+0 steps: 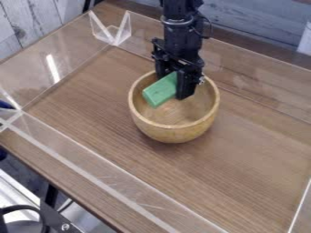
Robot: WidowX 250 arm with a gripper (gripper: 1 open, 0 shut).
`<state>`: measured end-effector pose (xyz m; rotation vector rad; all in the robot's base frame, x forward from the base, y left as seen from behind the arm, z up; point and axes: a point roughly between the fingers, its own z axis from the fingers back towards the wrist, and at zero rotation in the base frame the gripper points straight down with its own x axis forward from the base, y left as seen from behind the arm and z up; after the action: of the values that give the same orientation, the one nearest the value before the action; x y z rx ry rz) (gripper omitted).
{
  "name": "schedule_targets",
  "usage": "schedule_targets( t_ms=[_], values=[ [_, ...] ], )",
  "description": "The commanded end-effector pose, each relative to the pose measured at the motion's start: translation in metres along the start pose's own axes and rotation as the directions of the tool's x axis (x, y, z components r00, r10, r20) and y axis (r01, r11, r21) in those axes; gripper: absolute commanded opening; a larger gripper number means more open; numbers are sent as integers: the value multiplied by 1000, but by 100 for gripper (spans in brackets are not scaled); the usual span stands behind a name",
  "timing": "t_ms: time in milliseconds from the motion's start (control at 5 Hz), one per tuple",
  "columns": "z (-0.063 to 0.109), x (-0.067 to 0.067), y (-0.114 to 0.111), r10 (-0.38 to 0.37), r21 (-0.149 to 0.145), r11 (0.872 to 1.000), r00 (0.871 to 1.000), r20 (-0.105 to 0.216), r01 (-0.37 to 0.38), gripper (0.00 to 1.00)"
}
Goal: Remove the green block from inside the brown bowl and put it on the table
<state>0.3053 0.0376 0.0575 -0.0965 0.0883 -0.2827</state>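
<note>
The green block (pixel 159 90) lies inside the brown bowl (pixel 175 125), near its far-left wall, tilted and right at the tips of the black hand (pixel 177 82), which reaches down into the bowl from the far edge of the desk (pixel 104 148). The hand's fingers are apart, on either side of the block's right-hand end, the rest of the block showing to their left, above the bowl's pale interior.
</note>
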Motion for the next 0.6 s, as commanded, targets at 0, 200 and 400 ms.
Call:
schedule_targets(
  t_ms=[0,200,400],
  values=[
    [17,5,-12,-36,21,999,998,53,34,0],
    [21,6,-24,-63,26,998,996,66,62,0],
    [28,6,-33,-82,32,996,993,82,79,0]
  ],
)
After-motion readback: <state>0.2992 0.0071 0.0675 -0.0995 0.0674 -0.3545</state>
